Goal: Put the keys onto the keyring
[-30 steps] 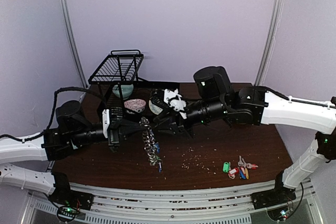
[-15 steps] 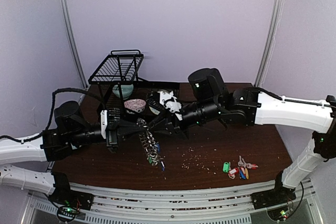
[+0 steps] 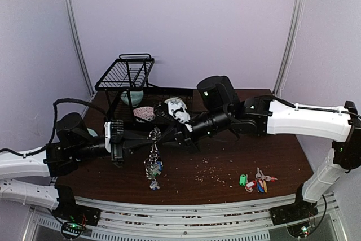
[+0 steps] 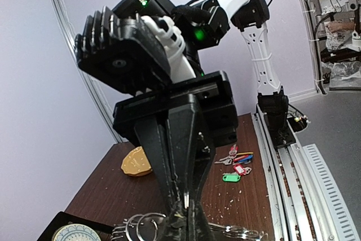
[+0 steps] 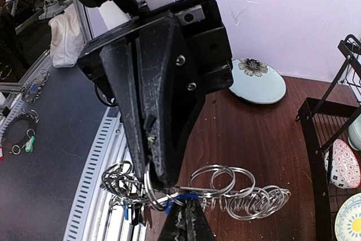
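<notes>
The keyring (image 3: 152, 161), a dangling bunch of linked silver metal rings with small blue tags, hangs in the air just left of the centre of the top view. It is above the dark brown wooden worktop (image 3: 231, 153) and between the tips of the two arms.

At the upper left of that view a black wire rack (image 3: 126, 71) stands at the back of the worktop, with a pale green bowl (image 3: 133, 97) under it. Below the rack, the left end effector (image 3: 148, 135) reaches in from the left edge. Its fingers are pressed together and clamp one of the top rings, and the bunch hangs from there. In the left wrist view the two black fingers meet at the bottom centre with silver rings at their tips.

Just to the right, the right end effector (image 3: 169, 134) comes in from the right side, its fingers also together. The right wrist view shows their tips at the bottom centre, touching a ring and a blue tag just under the left tips. I cannot tell whether they actually pinch it.

Right of centre, pale crumbs (image 3: 206, 169) are scattered on the worktop. The keys (image 3: 259, 174), a small bunch of short silver metal ones, lie flat at the lower right, well apart from the keyring. Small green, red, blue and yellow plastic tags (image 3: 243, 179) lie beside them.
</notes>
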Robot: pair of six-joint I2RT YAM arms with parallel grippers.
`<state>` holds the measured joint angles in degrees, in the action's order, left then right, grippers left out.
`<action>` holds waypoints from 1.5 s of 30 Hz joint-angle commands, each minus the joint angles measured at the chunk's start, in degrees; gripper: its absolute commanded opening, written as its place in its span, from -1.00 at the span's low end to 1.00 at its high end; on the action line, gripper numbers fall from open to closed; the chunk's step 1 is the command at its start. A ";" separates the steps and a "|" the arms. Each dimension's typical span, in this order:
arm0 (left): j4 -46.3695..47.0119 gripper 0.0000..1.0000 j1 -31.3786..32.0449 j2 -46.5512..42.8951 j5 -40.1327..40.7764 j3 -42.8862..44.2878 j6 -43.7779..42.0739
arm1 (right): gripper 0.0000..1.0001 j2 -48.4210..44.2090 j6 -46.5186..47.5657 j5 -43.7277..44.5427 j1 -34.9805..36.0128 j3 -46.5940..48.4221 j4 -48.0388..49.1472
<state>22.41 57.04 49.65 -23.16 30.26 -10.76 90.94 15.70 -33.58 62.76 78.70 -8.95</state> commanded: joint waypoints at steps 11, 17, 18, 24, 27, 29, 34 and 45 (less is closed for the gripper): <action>11.59 -1.00 -0.17 -3.01 -1.71 -1.04 1.88 | -1.00 2.13 -6.11 -7.75 1.38 -0.67 11.86; 11.62 -1.00 -0.17 -3.12 -1.25 -1.11 2.09 | -0.74 2.54 -5.60 -6.13 2.71 -0.15 11.68; 11.48 -1.00 -0.19 -3.29 -1.09 -1.08 1.88 | -0.65 2.06 -5.60 -5.48 2.73 -0.39 11.56; 10.60 -1.00 -0.21 -4.12 -0.08 -1.21 1.11 | -0.46 -4.40 -5.34 1.75 1.55 -5.51 11.43; 10.50 -1.00 -0.18 -4.05 -0.05 -1.09 1.15 | -0.39 -8.19 -5.15 4.58 0.56 -7.37 9.94; 10.54 -1.00 -0.17 -3.99 -0.02 -1.03 1.12 | -0.37 -10.81 -4.56 5.73 0.10 -8.40 9.22; 10.79 -1.00 -0.17 -3.68 0.36 -1.02 1.14 | -0.40 -11.44 -5.07 5.48 0.89 -8.02 10.82; 10.58 -1.00 -0.17 -3.77 0.83 -1.02 1.10 | -0.47 -5.25 -5.52 3.48 3.10 -5.29 16.92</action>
<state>27.22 57.10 46.44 -22.96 28.71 -9.28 84.60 10.66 -28.95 65.58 71.13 4.73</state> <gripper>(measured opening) 0.006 0.298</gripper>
